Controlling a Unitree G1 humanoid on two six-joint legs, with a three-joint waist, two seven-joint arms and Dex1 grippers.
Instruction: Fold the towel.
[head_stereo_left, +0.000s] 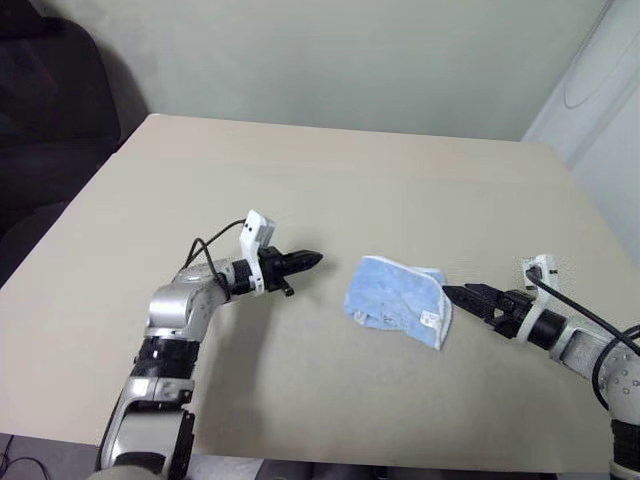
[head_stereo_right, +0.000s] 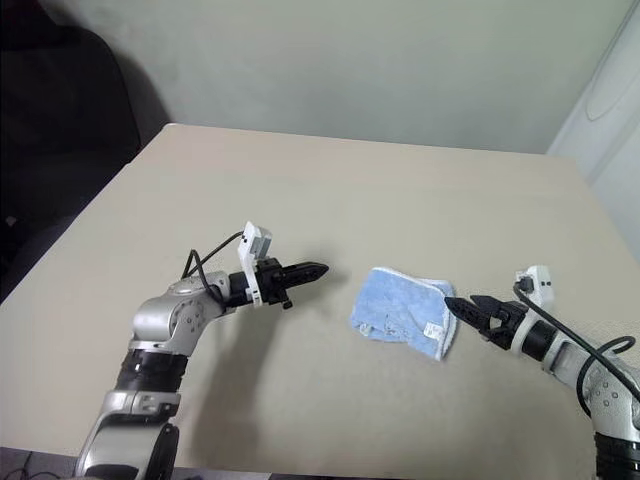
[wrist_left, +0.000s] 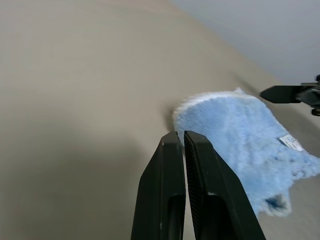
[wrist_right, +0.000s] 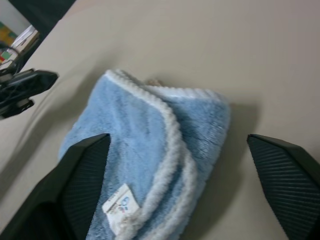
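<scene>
Beige table (head_stereo_left: 300, 170) against a pale wall. Towel (head_stereo_left: 398, 300) folded into a small light-blue bundle, lying on the table right of centre, whitish edging layered along one side, small white tag (wrist_right: 120, 206) facing up. Left gripper (head_stereo_left: 305, 261) above the table just left of the towel, apart from it, jaws pressed together, holding nothing. Right gripper (head_stereo_left: 470, 296) just beside the towel's right edge, jaws spread wide and empty in the right wrist view, towel between and beyond them.
</scene>
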